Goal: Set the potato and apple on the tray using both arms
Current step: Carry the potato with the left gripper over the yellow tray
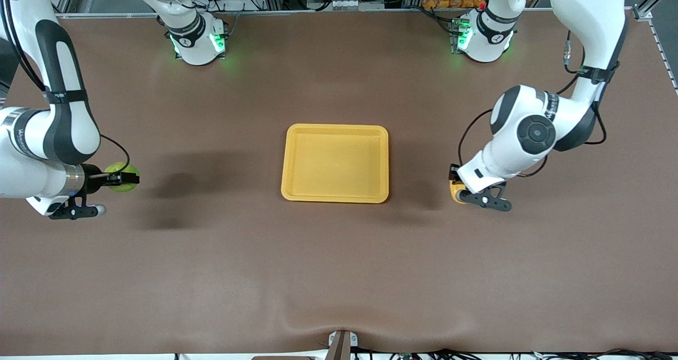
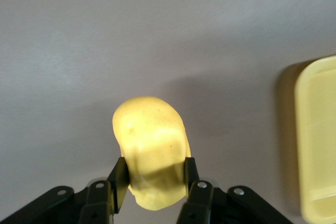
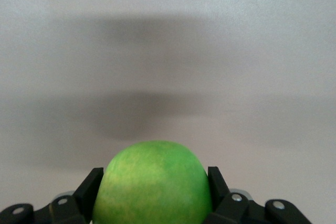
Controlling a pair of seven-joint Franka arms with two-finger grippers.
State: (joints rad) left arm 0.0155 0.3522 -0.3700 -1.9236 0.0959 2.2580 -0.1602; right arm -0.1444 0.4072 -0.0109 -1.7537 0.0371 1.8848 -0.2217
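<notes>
Black fingers, left gripper [image 2: 152,174]: pressed against both flanks of the potato [image 2: 151,148], which juts out past the tips.
Potato: yellow, lumpy, oblong; carried in the air over bare table toward the left arm's end, only its edge showing under the wrist in the front view [image 1: 454,189].
Black fingers, right gripper [image 3: 156,182]: clamped on either side of the apple [image 3: 153,183].
Apple: bright green, round; held up over the table toward the right arm's end [image 1: 121,176], its shadow thrown on the cloth beside it.
Left gripper, place: over the table just beside the tray's short edge [image 1: 458,190].
Right gripper, place: well apart from the tray [image 1: 127,178].
Tray [image 1: 290,159]: yellow-orange, shallow, rounded corners, flat at mid-table between the two grippers; one short side shows in the left wrist view [image 2: 315,145].
Table [image 1: 339,264]: brown covering, slightly rippled at the edge nearest the front camera.
</notes>
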